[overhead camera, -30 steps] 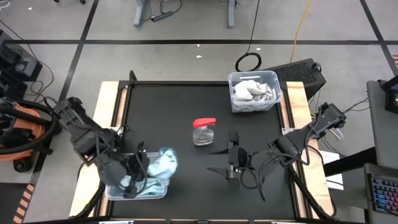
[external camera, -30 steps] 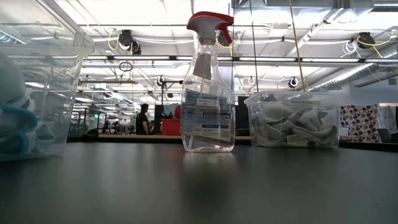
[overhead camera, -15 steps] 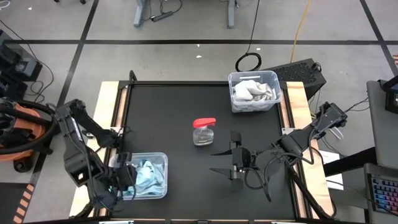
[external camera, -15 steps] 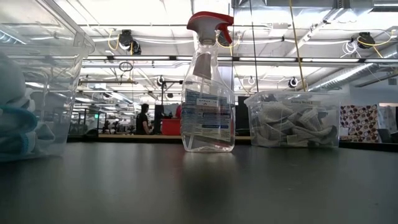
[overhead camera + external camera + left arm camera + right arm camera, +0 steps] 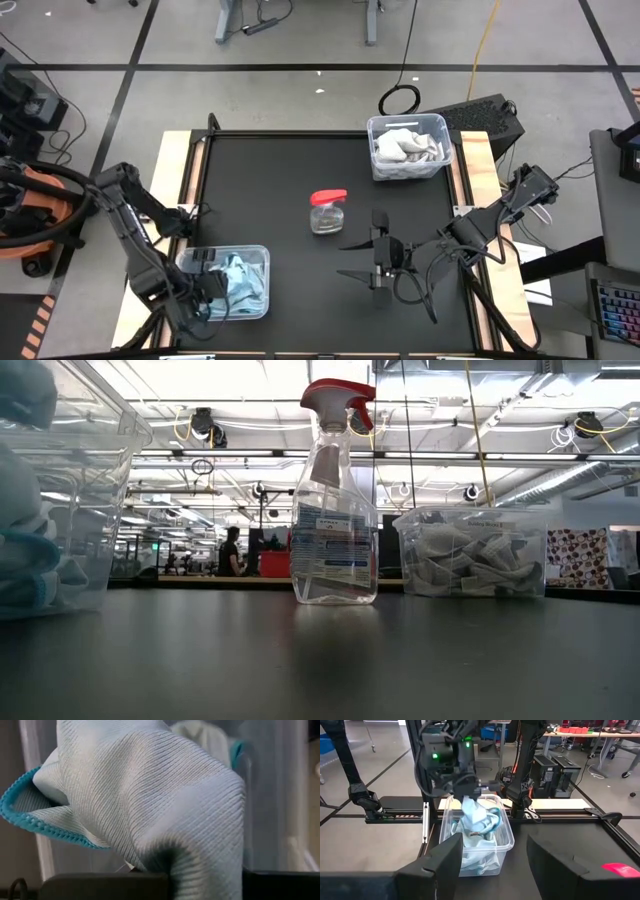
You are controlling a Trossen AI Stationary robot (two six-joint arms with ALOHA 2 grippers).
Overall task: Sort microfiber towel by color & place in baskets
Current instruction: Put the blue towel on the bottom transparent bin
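My left gripper is shut on a light blue microfiber towel with a teal hem. It stands over the near-left clear basket, which holds more blue towels. The right wrist view shows that gripper with the towel hanging under it. My right gripper waits open, high over the table right of centre. The far-right clear basket holds white-grey towels. My left gripper pinches a bunched fold of the blue towel between its two fingers, coming from above and pointing down. The towel hangs slack below the fingers. Its lower end reaches down inside the basket onto the towels there.
A clear spray bottle with a red trigger head stands upright mid-table between the baskets. Bare black tabletop lies between the bottle and the left edge. Cables trail from the right arm.
My left gripper moved from the basket's right rim toward the table's left and near edge, carrying the blue towel. The towel had bulged over that rim; it now hangs over the basket's inside. In the low view a piece of it now shows high above the basket.
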